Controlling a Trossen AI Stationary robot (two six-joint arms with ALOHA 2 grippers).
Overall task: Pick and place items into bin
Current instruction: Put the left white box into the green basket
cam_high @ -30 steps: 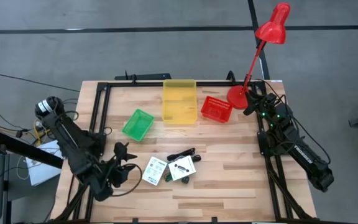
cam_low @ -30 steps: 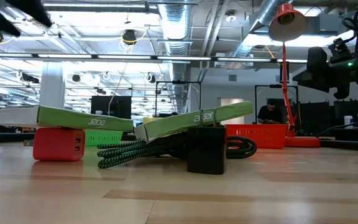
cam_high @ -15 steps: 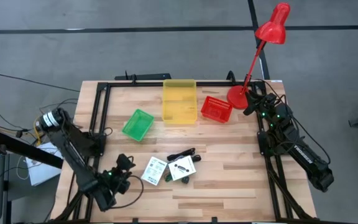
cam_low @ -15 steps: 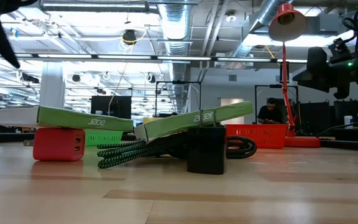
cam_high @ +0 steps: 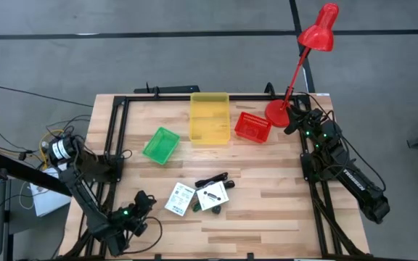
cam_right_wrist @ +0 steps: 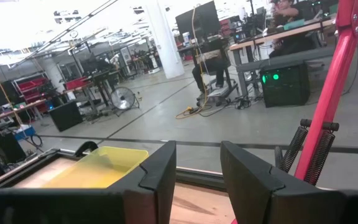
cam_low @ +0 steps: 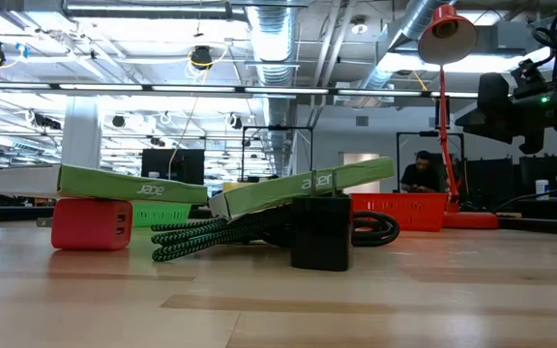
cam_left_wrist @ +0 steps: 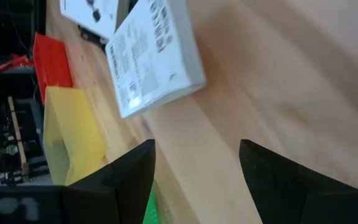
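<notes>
From above, a pale wooden table edged by a black frame stands on a grey floor crossed by dark lines. Along its far side sit a green bin, a yellow bin and a red basket, with a red desk lamp at the far right corner. Near the middle lie two white packets side by side, with a black cable bundle just behind them. The left gripper hangs low at the table's near left corner, beside the left packet, holding nothing. The right gripper waits at the far right by the lamp base.

At table height, the two packets show green edges; one rests on a pink cube, the other leans over the cable bundle and a black cube. Behind them stretches a hall with ceiling ducts, lamps and desks, where a person sits.

The left wrist camera looks between widely parted fingers at bare wood and one packet ahead, with the yellow bin and red basket beyond.

The right wrist camera shows spread, empty fingers, the yellow bin, the lamp's red stem, and a workshop floor with a fan and benches.
</notes>
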